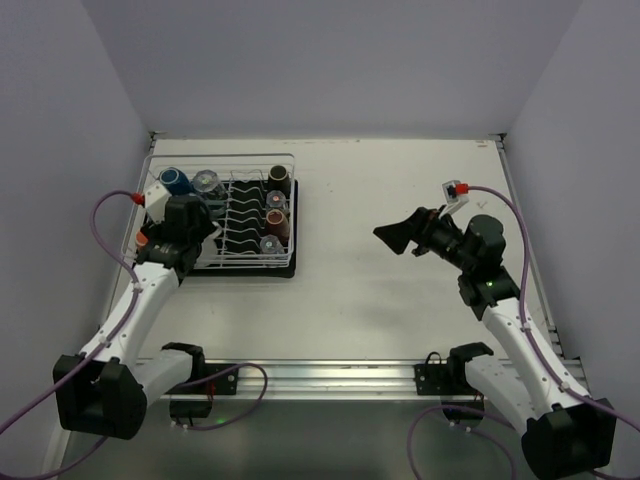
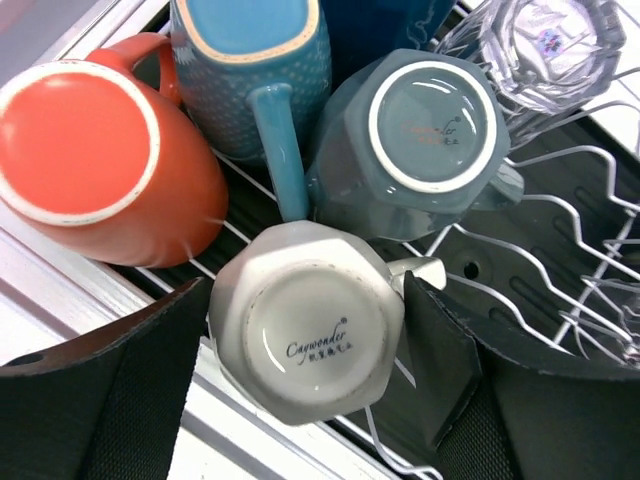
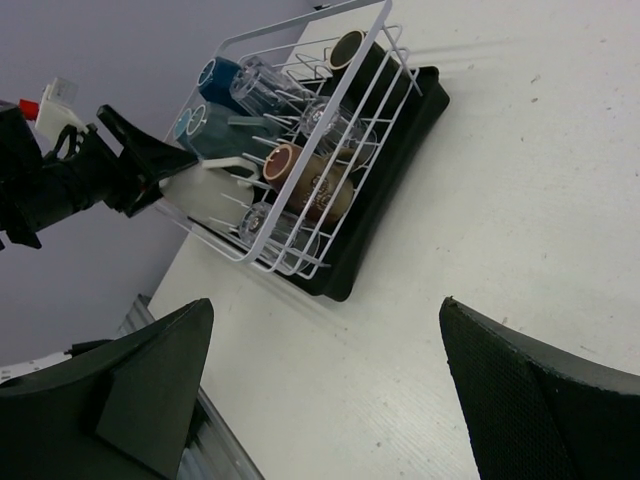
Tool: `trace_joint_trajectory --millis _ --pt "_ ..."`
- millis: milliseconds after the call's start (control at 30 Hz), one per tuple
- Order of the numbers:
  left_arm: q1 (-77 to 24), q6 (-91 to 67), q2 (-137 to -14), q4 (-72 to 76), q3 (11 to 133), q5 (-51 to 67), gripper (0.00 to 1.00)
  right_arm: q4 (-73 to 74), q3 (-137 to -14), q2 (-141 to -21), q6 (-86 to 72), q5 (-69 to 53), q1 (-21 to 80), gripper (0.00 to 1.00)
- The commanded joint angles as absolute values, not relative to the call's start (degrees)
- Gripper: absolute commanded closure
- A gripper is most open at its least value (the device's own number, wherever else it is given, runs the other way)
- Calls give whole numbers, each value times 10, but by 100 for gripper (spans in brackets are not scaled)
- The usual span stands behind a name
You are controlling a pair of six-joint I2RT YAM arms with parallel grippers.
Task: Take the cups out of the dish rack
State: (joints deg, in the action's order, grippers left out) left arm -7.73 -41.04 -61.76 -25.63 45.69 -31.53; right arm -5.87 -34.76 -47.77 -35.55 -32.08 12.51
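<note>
The white wire dish rack (image 1: pixel 250 263) on its black tray stands at the far left and also shows in the right wrist view (image 3: pixel 375 60). In the left wrist view, upside-down mugs fill its near-left corner: cream (image 2: pixel 300 335), orange (image 2: pixel 90 160), light blue (image 2: pixel 255 50) and grey (image 2: pixel 420 130), with a glass tumbler (image 2: pixel 545 40) behind. My left gripper (image 2: pixel 307 288) is closing on the cream mug, a finger at each side, and the mug still rests in the rack. Dark brown cups (image 1: pixel 278 178) and glasses lie along the rack's right row. My right gripper (image 1: pixel 393 237) is open and empty above the table.
Bare table lies between the rack and my right gripper (image 3: pixel 325 305). A metal rail (image 1: pixel 330 375) runs along the near edge. Grey walls close in the left, far and right sides. A purple cable (image 1: pixel 110 215) loops beside the left arm.
</note>
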Motion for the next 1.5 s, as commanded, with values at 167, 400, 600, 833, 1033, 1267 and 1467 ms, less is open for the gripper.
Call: trace_joint_trajectory --millis 167,400,600,833,1033,1267,1467 --pt "-73 -364 -548 -257 483 -300 100 -51 -375 -488 -355 -311 151 3" --pt "-73 -363 -561 -270 472 -295 68 -38 -387 -490 -352 -285 185 3" --pt "-73 -328 -574 -278 491 -231 24 -40 -388 -489 -349 -282 194 3" --pt "-73 -289 -571 -295 490 -204 0 -41 -388 -497 -339 -282 199 2" --pt "-73 -234 -613 -304 512 -203 0 -46 -386 -495 -339 -283 200 2" --pt "-71 -184 -620 -310 511 -197 0 -40 -380 -492 -328 -266 200 2" --pt "-70 -169 -637 -306 504 -180 0 -40 -376 -489 -326 -261 200 2"
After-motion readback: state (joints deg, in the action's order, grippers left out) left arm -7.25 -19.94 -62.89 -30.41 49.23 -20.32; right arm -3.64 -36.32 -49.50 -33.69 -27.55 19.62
